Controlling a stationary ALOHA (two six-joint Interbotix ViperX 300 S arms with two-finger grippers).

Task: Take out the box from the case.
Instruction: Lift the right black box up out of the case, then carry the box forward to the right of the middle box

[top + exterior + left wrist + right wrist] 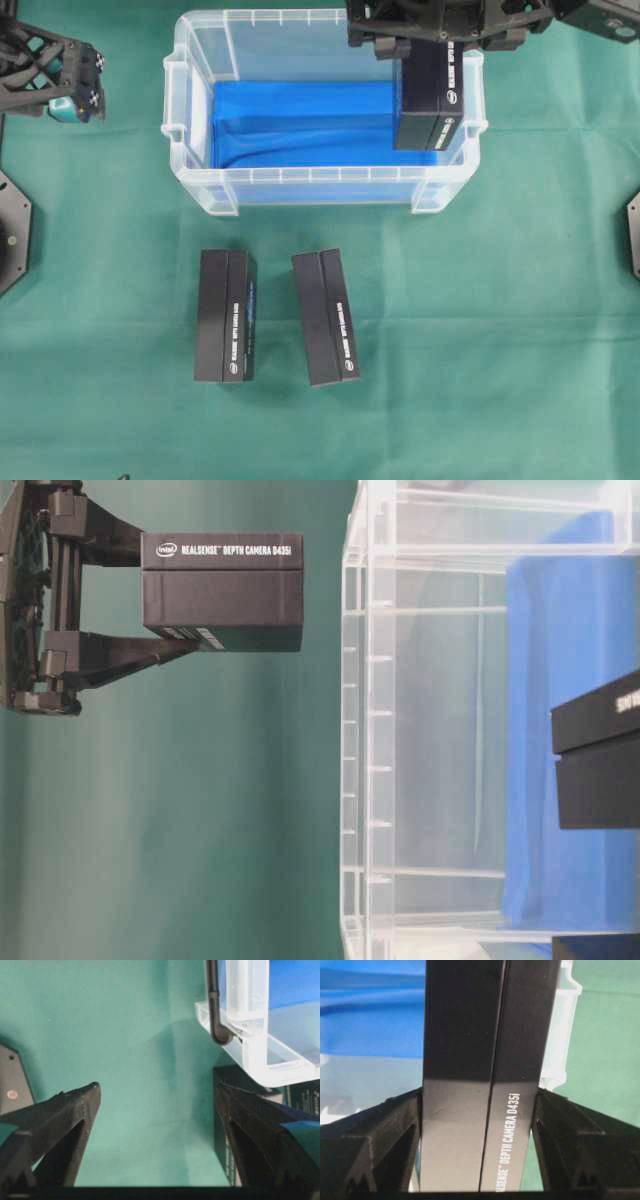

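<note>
Above the right end of a clear plastic case (pixel 200 190), the right gripper (pixel 415 45) clamps a black box (pixel 432 95) between its fingers, lifted clear of the rim. Wrinkled blue cloth (pixel 300 125) lines the case's bottom. On the green tablecloth (pixel 500 330) in front lie two more flat black boxes (pixel 225 315) (pixel 325 317), near each other but apart. At far left, the left gripper (pixel 85 85) hangs wide open, holding nothing.
</note>
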